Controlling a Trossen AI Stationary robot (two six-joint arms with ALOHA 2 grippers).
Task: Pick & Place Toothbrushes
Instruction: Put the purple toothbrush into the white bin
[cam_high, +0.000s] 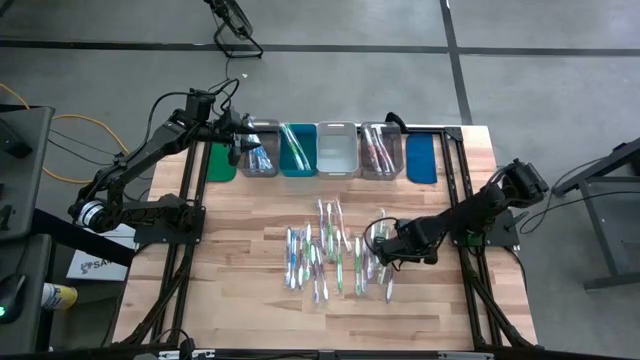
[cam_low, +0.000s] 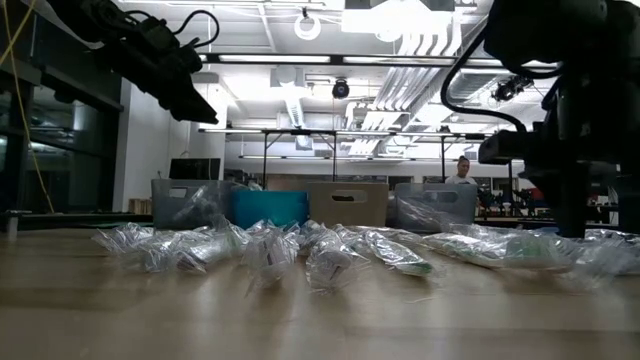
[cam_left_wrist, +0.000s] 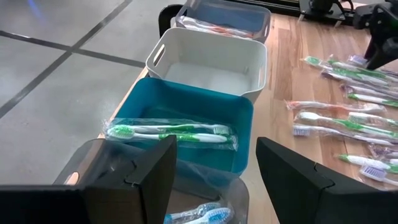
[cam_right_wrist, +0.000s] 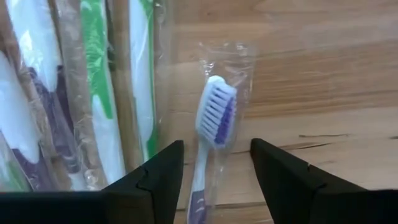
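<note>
Hovering low over the wooden table (cam_high: 240, 300), the right gripper (cam_right_wrist: 214, 171) sits at the right edge of the scattered toothbrushes (cam_high: 325, 255). Its jaws stand apart and straddle one wrapped purple-and-white toothbrush (cam_right_wrist: 214, 121), which lies flat on the wood between the two fingers (cam_right_wrist: 152, 177); neither finger presses on the wrapper, so nothing is held. Just beside that toothbrush lie several wrapped green-and-white toothbrushes (cam_right_wrist: 102, 93), packed side by side.

The left gripper (cam_left_wrist: 214, 180) is positioned above the row of bins at the far edge of the table, over the clear bin (cam_high: 260, 150). Its jaws are wide apart and empty. A blue toothbrush (cam_left_wrist: 199, 214) lies in the clear bin directly below it. The adjacent teal bin (cam_left_wrist: 186, 106) contains wrapped green toothbrushes (cam_left_wrist: 168, 132). The next white bin (cam_left_wrist: 208, 62) shows a bare floor. The grey bin (cam_left_wrist: 224, 15) beyond it holds pink-toned toothbrushes.

Most toothbrushes remain loose in their clear wrappers on the middle of the table, well apart from the bins. In the low view, a person (cam_low: 461, 172) stands far back in the room.
</note>
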